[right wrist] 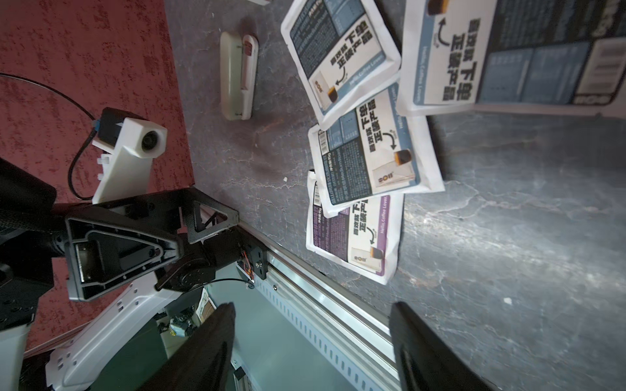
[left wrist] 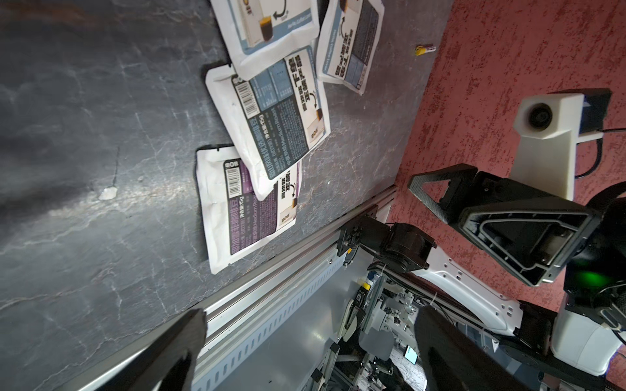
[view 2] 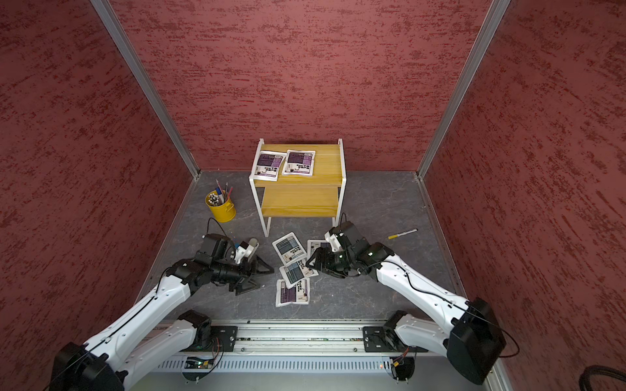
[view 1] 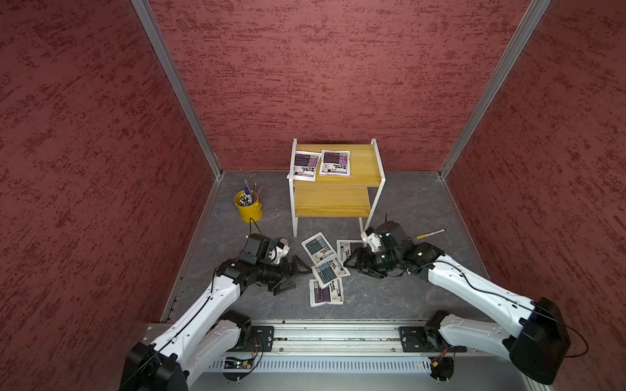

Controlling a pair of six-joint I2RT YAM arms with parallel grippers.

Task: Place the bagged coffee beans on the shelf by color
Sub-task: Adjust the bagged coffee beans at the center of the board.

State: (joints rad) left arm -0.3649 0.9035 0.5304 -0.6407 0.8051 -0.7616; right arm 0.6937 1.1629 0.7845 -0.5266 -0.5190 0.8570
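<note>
Two purple pouches (view 1: 304,165) already lie side by side on the top board of the shelf (view 1: 362,162). Four more sit on the bench in front of it: three grey-blue and one purple. The left gripper (view 1: 299,278) hangs wide open and empty just beside that pile. The right gripper (view 1: 352,267) has its jaws apart and holds nothing, low over the rightmost grey-blue pouch (view 1: 346,244). That pouch looks like the one to take, and it suits, since it appears to lie nearly free of the others. The last purple pouch (view 1: 326,293) is pinned under the middle grey-blue pouch (view 1: 330,270), which in turn sits under the far grey-blue pouch (view 1: 318,247). Pinch a flat seam edge rather than the puffed middle, lift clear before moving, and slide it in low from the front onto the bare lower board (view 1: 332,201), keeping the colours apart. The right gripper covers part of its target in both top views, and the right wrist view crops it. The rear of the lower board is hidden beneath the upper one. A grey-green case (right wrist: 237,74) is mostly hidden behind the left wrist camera from above.
</note>
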